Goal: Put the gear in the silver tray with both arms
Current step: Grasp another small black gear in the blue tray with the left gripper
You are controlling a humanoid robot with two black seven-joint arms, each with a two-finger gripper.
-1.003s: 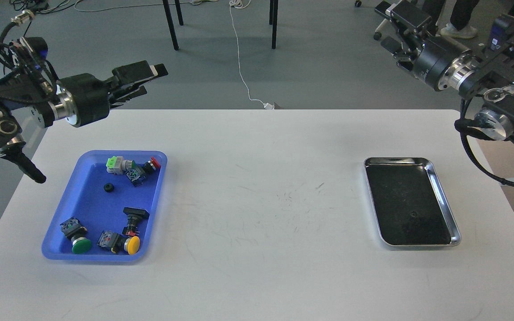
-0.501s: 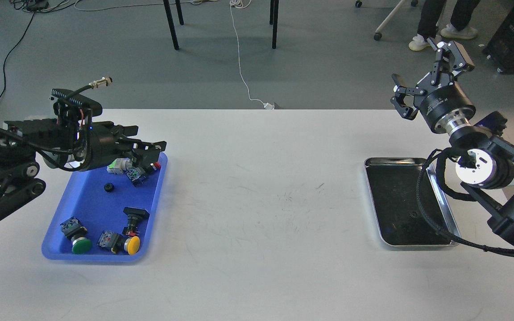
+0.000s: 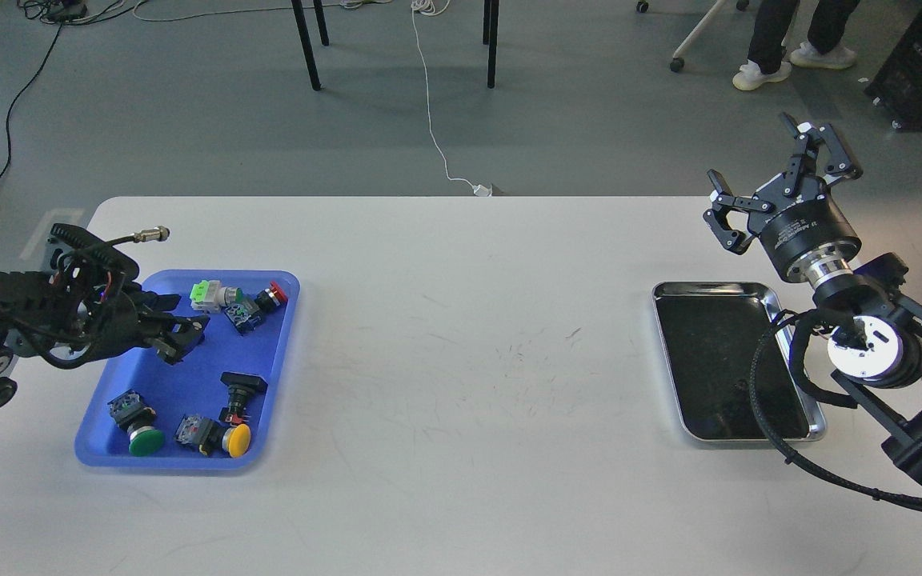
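The small black gear does not show; the spot in the blue tray (image 3: 158, 384) where it lay is covered by my left gripper (image 3: 186, 338). That gripper is low over the tray's upper middle, its two fingers slightly apart. The silver tray (image 3: 713, 286) lies at the right of the white table, with a small dark round mark (image 3: 741, 385) on its bottom. My right gripper (image 3: 777, 182) is open and empty, raised above the table's far right edge, behind the silver tray. The right arm's cable loops over the tray's right rim.
The blue tray holds several push-button switches: green-capped (image 3: 144, 440), yellow-capped (image 3: 237, 438), red-capped (image 3: 273, 294) and a black one (image 3: 238, 387). A wide stretch of bare white table (image 3: 469, 360) lies between the trays. Chair legs, cables and a person's feet are on the floor beyond.
My left arm has dropped from above the table's far left corner down into the blue tray, over the gear. My right arm has swung down and settled behind the silver tray, jaws open.
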